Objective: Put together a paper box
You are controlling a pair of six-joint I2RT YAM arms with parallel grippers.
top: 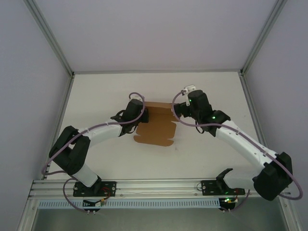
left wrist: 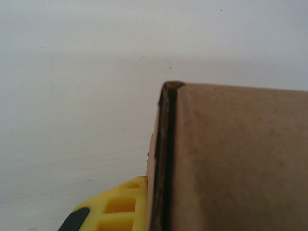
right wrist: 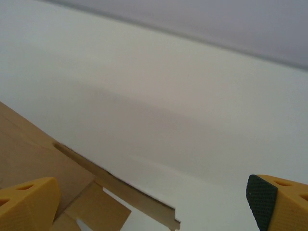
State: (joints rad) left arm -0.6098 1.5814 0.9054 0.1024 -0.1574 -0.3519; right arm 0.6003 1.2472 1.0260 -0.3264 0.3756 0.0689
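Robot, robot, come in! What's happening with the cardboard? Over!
Left claw at left edge of box, grip hidden. Right claw open at its right edge. Box unassembled, mostly flat. Nothing blocking.

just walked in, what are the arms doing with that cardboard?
Both arms are working a brown kraft cardboard box blank lying between them. The left gripper is at its left edge, where a panel looks folded up beside its yellow finger. The right gripper sits open at the right edge. Mostly flat, not assembled yet.

plain brown paper box (top: pixel 155 129), white table (top: pixel 120 86)
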